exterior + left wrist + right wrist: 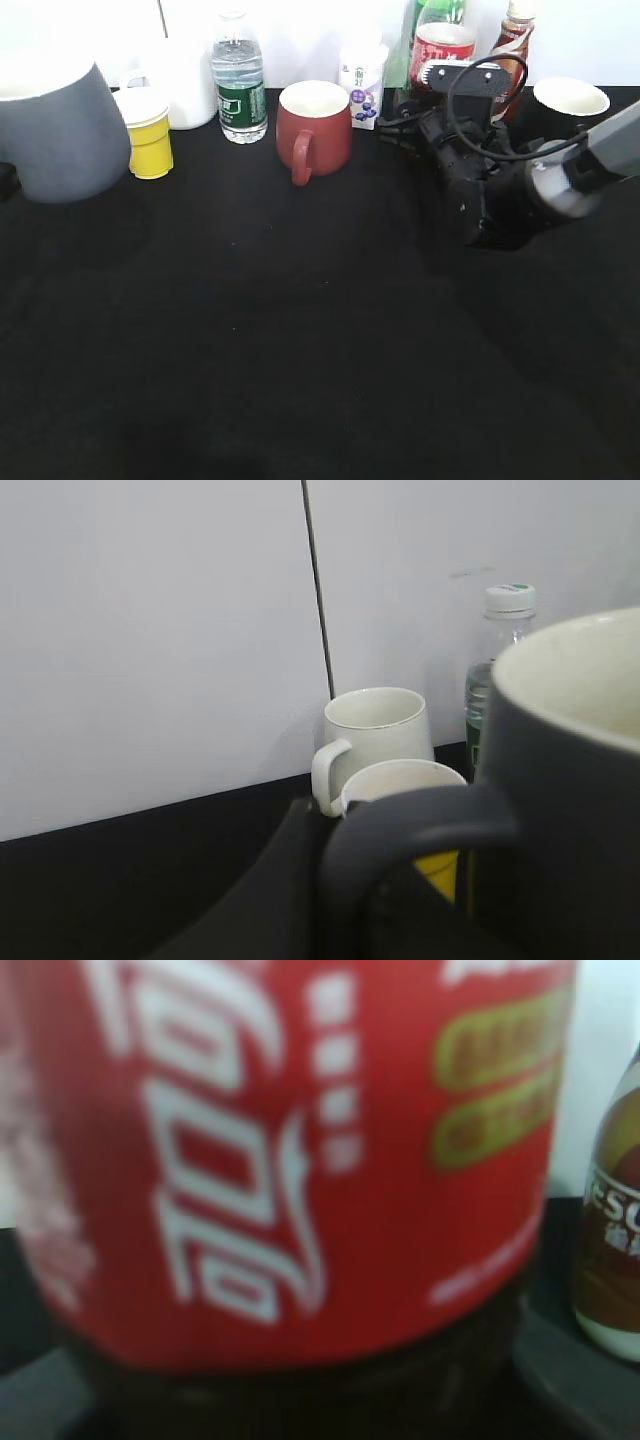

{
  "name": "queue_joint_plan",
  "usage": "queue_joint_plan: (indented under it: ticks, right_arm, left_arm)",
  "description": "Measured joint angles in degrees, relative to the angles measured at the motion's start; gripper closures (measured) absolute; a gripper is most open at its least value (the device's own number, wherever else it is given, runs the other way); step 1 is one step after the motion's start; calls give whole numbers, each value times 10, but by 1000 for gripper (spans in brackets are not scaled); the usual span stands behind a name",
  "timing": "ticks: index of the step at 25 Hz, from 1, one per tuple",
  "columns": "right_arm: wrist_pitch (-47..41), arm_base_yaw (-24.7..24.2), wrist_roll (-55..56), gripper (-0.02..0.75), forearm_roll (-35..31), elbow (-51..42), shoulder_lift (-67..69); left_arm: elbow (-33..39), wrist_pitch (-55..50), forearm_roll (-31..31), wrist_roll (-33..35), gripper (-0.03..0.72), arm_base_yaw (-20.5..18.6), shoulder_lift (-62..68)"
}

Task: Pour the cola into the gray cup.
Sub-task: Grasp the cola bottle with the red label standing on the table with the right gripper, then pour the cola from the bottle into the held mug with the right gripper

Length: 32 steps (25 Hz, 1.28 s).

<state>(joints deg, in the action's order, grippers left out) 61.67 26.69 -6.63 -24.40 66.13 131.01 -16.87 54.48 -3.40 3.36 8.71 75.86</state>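
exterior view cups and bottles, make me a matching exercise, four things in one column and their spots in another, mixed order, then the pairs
Things:
1. gray cup
2. yellow paper cup
3. red mug
4. cola

Places:
A. back row, behind the right arm
B. far left edge
C. middle of the row, handle toward the camera
D. just right of the gray cup

Pairs: 1-B, 2-D, 3-C, 4-A

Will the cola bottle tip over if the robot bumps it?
Probably, if bumped high: the cola looks tall and narrow. The dark liquid low in the right wrist view likely adds steadying weight. Its smooth plastic may be slippery.
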Motion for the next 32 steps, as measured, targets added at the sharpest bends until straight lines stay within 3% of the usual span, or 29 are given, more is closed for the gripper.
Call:
queue_joint_plan:
  ticks: [1, 4, 8, 11, 15, 20, 23, 26, 32]
  right_arm:
    - [9, 0, -1, 243, 1, 1, 4]
    - [11, 0, -1, 138, 1, 1, 10]
    - [11, 0, -1, 130, 11, 2, 12]
    - [10, 0, -1, 174, 11, 13, 21]
    - [16, -1, -27, 289, 12, 13, 21]
    - [46, -1, -30, 300, 12, 8, 26]
    - [49, -1, -31, 319, 15, -43, -11]
    - [48, -1, -31, 323, 83, -102, -89]
    - [49, 2, -20, 337, 352, -138, -223]
  left_arm:
    - [0, 0, -1, 0, 647, 0, 0]
    - [0, 1, -1, 0, 647, 0, 0]
    - [0, 1, -2, 0, 647, 0, 0]
    - [0, 1, -2, 0, 647, 0, 0]
    - [0, 1, -2, 0, 647, 0, 0]
    - [0, 1, -3, 0, 647, 0, 0]
    - [0, 1, -4, 0, 647, 0, 0]
    - [0, 1, -33, -8, 647, 0, 0]
    - [0, 2, -86, -27, 647, 0, 0]
